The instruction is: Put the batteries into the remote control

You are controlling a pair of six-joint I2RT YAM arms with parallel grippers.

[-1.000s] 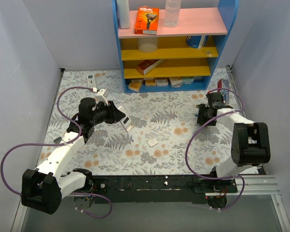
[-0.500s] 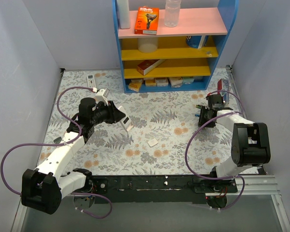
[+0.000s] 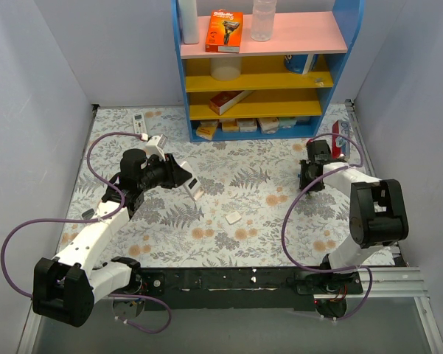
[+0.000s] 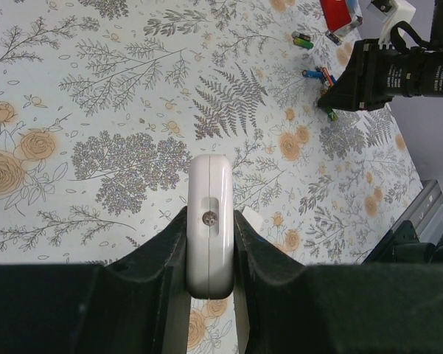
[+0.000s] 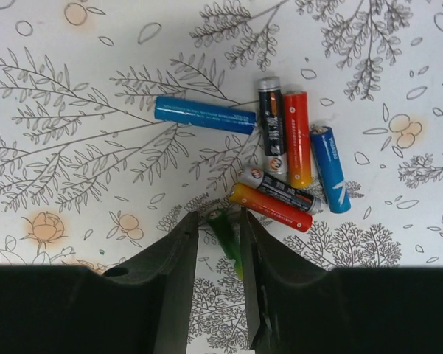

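My left gripper (image 4: 210, 247) is shut on the white remote control (image 4: 210, 214), gripping it on edge above the table; the top view shows it left of centre (image 3: 194, 187). My right gripper (image 5: 220, 221) is closing around a green battery (image 5: 225, 234), which sits tilted between the fingers. Just ahead of it lie several loose batteries (image 5: 280, 158) in blue, black, orange and red on the patterned cloth. The top view shows the right gripper (image 3: 307, 179) at the right side of the table. The left wrist view shows it too, with the green tip (image 4: 330, 114) at its fingers.
A small white cover piece (image 3: 234, 217) lies mid-table. An all-white remote (image 3: 139, 123) lies at the back left. A blue shelf unit (image 3: 258, 70) stands at the back. A red object (image 3: 340, 141) sits near the right arm. Walls close both sides.
The right gripper has shifted slightly toward the back and left. The left arm and remote have not moved.
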